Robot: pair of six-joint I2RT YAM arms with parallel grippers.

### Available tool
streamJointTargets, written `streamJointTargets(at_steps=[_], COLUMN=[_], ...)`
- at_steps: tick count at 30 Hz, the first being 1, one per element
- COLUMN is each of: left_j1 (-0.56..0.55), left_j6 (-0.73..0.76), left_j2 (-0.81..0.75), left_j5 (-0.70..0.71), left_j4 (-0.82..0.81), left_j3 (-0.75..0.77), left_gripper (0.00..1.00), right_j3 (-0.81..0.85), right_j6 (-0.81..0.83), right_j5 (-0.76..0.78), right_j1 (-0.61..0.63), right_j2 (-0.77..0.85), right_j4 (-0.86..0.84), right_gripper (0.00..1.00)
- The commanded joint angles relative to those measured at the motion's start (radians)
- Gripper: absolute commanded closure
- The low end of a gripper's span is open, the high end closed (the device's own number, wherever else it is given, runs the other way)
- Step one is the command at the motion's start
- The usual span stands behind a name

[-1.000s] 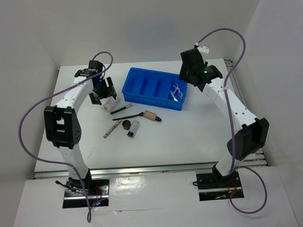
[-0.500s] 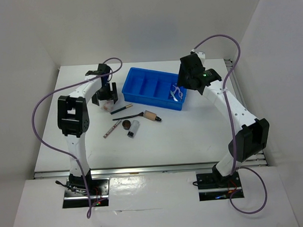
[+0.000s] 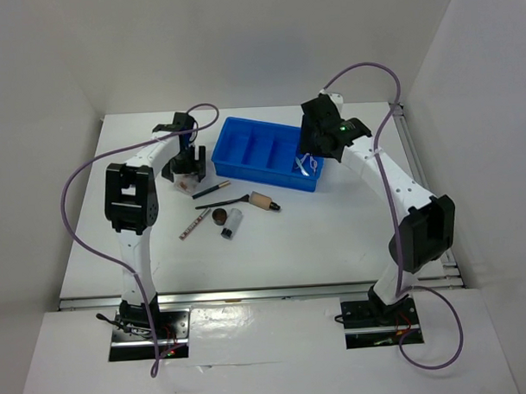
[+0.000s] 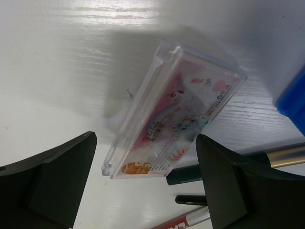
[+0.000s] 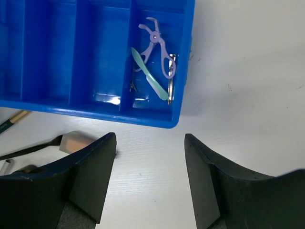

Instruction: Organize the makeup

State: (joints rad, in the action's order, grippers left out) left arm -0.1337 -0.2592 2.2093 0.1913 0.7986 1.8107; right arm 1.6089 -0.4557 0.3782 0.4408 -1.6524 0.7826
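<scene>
Left gripper (image 4: 145, 157), jaws apart, is straddling the pink-printed clear plastic packet (image 4: 174, 109) toward the desk (image 3: 334, 238) far-left corner; packet is sitting skewed, so probably square the wrist before closing. Right gripper (image 5: 148, 140) also spread.

Print on the pinkish packet (image 4: 176, 119) is too blurred to read.

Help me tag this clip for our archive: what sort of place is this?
Probably a robot lab test cell, not a home: a white table boxed in by plain white panels, left arm and right arm bolted at its near edge, and a few cosmetics laid out beside a blue tray.
</scene>
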Motion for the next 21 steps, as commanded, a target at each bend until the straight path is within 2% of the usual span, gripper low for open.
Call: streamJointTargets(at_steps=[1,17,20,21], left_j1=[-0.001,-0.001,-0.001,-0.001], left_j6=[0.032,0.06,0.06,0.06], left_j2=[0.015,0.006,-0.005,-0.032], left_j5=[-0.035,-0.157,-0.167,-0.176], left_j4=[-0.038,-0.049,-0.049,-0.049], left_j3=[-0.002,0.012,0.012,0.0], left_gripper=[0.0,0.0,0.09,0.16], right_j3=[0.071,0.089,0.098,0.098], right_j6=[-0.011,-0.029,-0.029,-0.029], right_j5=[0.021,0.039,0.039,0.039], right_j1=[0.026,0.093,0.102,0.102], right_j2=[-0.012,-0.049,-0.049,-0.049], right_j4=[0.024,0.055,0.055,0.055], right_gripper=[0.33,0.32,0.32,0.32])
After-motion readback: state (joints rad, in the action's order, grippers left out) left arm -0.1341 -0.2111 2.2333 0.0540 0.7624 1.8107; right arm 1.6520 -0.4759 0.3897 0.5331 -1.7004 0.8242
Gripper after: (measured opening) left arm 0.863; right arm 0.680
